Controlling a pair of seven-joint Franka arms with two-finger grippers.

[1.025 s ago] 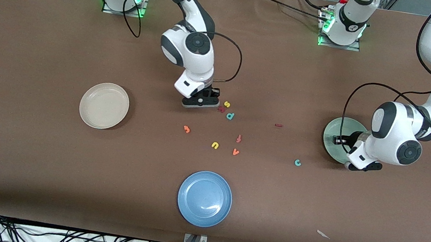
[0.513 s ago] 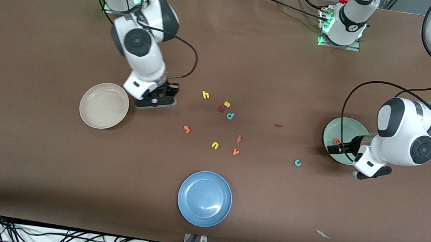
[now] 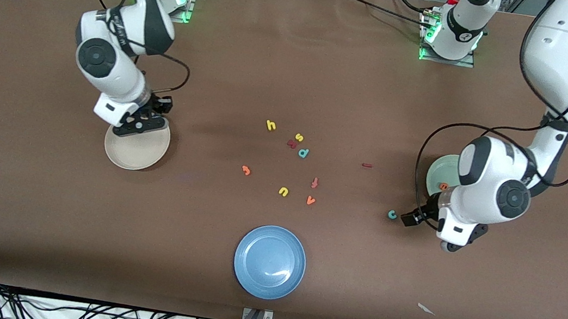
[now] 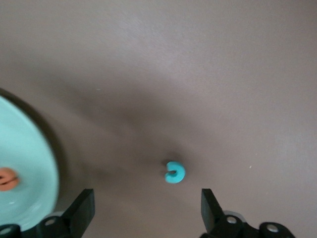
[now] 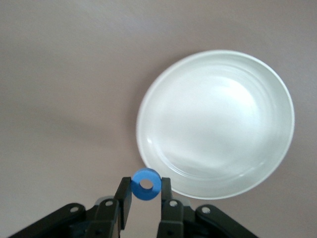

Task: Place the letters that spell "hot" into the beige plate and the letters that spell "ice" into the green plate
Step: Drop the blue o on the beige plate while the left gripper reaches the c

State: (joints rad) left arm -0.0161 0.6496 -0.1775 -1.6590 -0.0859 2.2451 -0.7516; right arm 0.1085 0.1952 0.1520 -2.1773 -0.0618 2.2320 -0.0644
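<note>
Right gripper at left of the front frame, over the upper rim of the beige plate; jaws shut on the blue "o", seen low in the right wrist frame just off the plate's edge. Left gripper at right of the front frame, low over the desk beside the teal "c"; jaws wide apart, holding nothing, the "c" lying between them in the left wrist frame. Green plate half hidden by the left arm, orange "e" in it. Yellow "h" mid-frame, orange "t" lower, dark red "i" toward the right, all on the desk.
</note>
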